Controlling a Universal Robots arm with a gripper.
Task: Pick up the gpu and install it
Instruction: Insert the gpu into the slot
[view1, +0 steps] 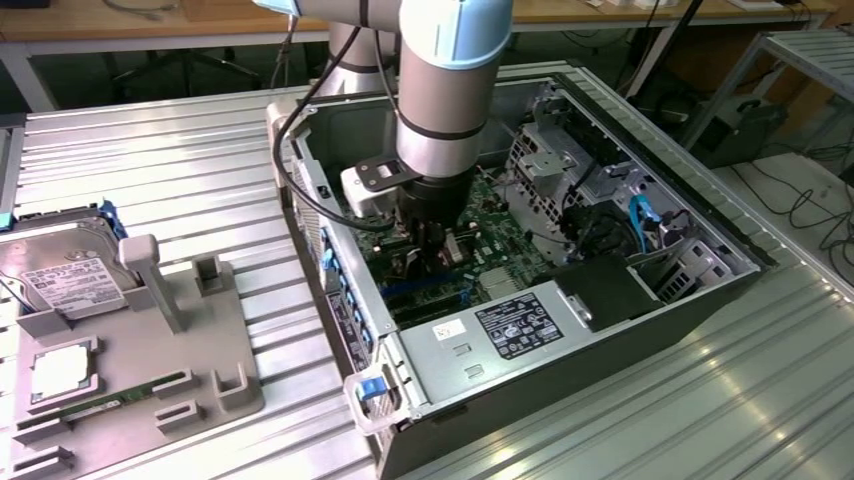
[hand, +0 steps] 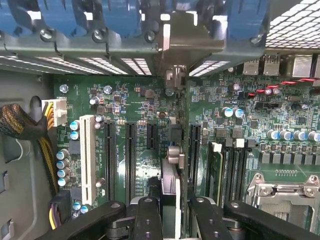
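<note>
Your tool (view1: 434, 245) sits deep inside the open computer case (view1: 694, 215), reaching down toward the green motherboard (view1: 501, 240) at about the centre of the exterior view. Its two black fingers (hand: 150, 215) are closed part way onto the gpu (hand: 172, 165), gripping the thin dark card on edge between them. From the wrist view you see the card standing upright over the motherboard (hand: 130, 105), lined up with the row of long black expansion slots (hand: 131, 160), and its silver bracket (hand: 175, 37) reaches up to the case's rear wall of blue slot clips (hand: 120, 17); you cannot tell whether the card's lower edge is seated in a slot. At three o'clock of the card lie memory slots (hand: 230, 170) and the metal processor socket (hand: 285, 192). In the exterior view, at five o'clock of the tool, sits the labelled power supply (view1: 514, 325). Outside the case, at nine o'clock, a grey holder tray (view1: 147, 350) rests on the ribbed metal table (view1: 174, 170), carrying a silver hard drive (view1: 60, 270) and a green memory stick (view1: 107, 400).
</note>
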